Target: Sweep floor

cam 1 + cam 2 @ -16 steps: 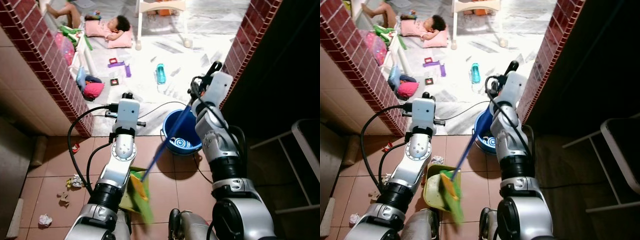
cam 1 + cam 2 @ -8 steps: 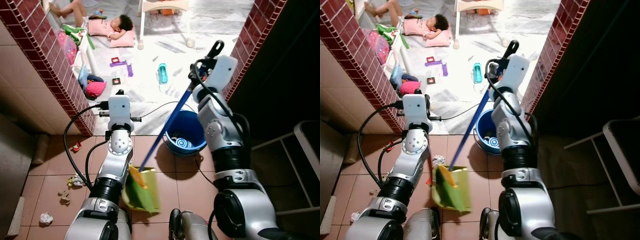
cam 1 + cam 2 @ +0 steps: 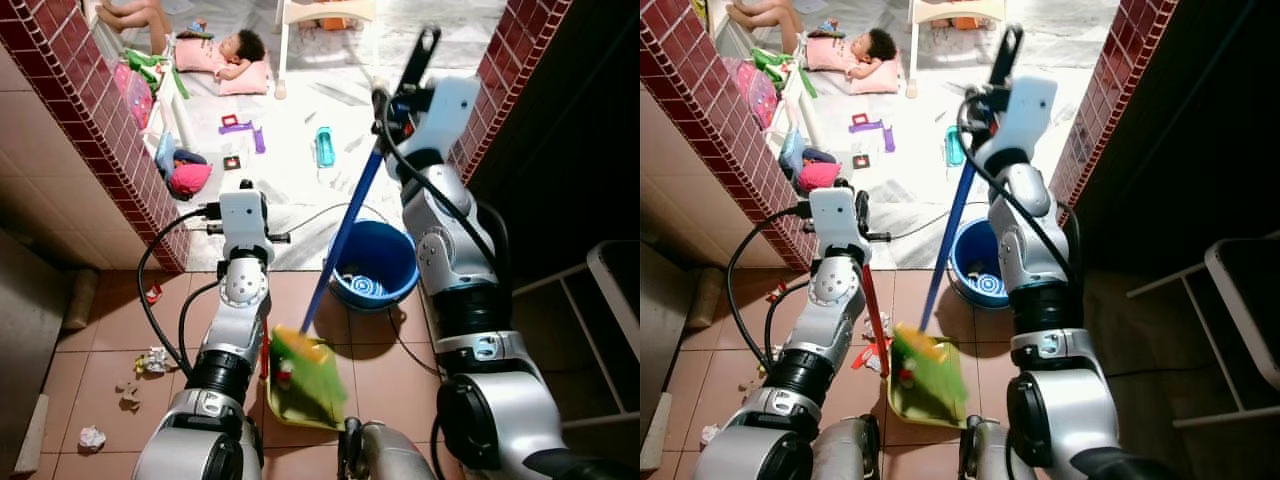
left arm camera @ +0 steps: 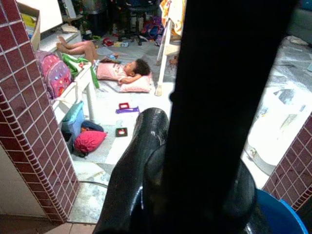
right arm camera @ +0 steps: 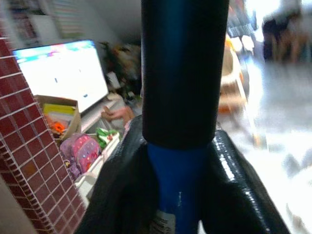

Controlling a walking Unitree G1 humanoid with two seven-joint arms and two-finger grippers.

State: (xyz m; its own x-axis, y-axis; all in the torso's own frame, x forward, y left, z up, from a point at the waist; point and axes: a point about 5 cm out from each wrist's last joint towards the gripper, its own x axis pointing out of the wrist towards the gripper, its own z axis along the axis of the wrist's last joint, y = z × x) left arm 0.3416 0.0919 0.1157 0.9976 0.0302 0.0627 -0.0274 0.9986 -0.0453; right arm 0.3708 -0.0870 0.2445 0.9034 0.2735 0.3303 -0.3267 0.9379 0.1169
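My right gripper (image 3: 403, 75) is raised high and shut on the blue broom handle (image 3: 340, 240), which slants down to the yellow-green broom head (image 3: 300, 352). The head rests over the green dustpan (image 3: 308, 405) on the tiles between my arms. Bits of red and white litter (image 3: 285, 373) lie in the pan. My left gripper (image 3: 253, 192) is shut on the pan's upright handle, whose red shaft (image 3: 872, 310) runs down to the pan. Crumpled paper scraps (image 3: 150, 362) and another wad (image 3: 90, 438) lie on the tiles to the left.
A blue bucket (image 3: 372, 262) stands at the doorway, with a cable beside it. Red brick walls (image 3: 110, 140) flank the opening. A child (image 3: 225, 55) lies on a pillow among toys beyond. A chair frame (image 3: 610, 290) stands at the right.
My right gripper has lifted, so the broom handle stands steeper. The broom head has swung right, over the dustpan. The pan sits further right, and its red shaft now shows.
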